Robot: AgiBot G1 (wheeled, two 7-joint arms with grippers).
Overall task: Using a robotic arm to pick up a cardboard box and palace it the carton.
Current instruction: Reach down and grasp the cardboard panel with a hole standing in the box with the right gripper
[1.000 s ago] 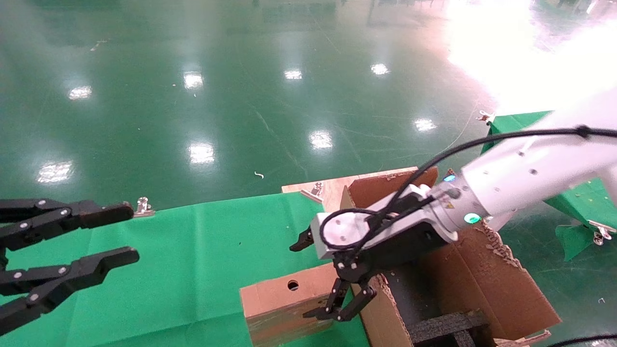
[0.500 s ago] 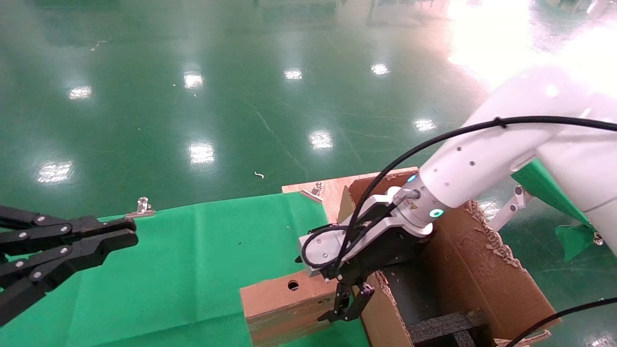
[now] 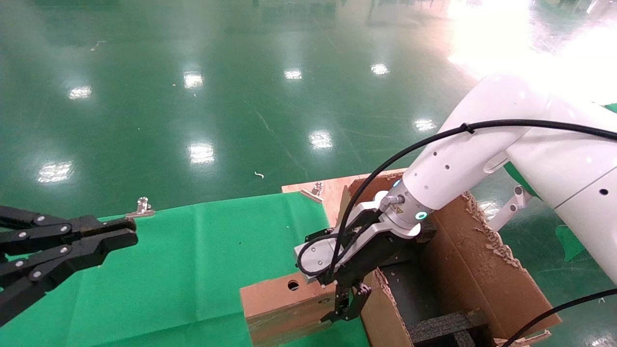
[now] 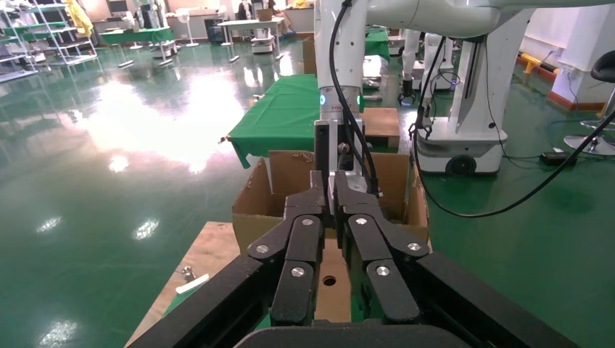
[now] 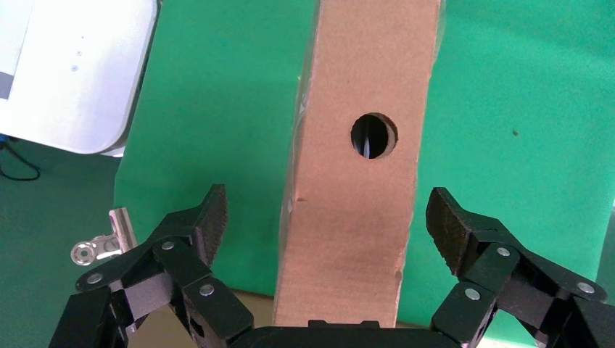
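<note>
The right gripper [image 3: 346, 308] of the robotic arm [image 3: 462, 159] has come down over the near end of the cardboard box [image 3: 284, 301], its black fingers [image 5: 199, 228] spread wide with one on each side of the box and neither yet touching it. A second ago it hung higher and a little farther toward the carton; since then the white arm has swung lower and closer, so the grasp looks lined up but not yet made. The small holed box lies on the green cloth [image 3: 202, 250] at the near edge of the tabletop, just beside the left wall of the carton [image 3: 482, 279]. The carton, flaps up and black foam inside, stands at the table's right near corner. The left gripper [image 3: 72, 250] sits idle over the left edge of the table; its fingers, parted a second ago, are now drawn together on nothing. My judgement: the next move is to pinch the box, and a skewed squeeze could push it against the carton wall.
</note>
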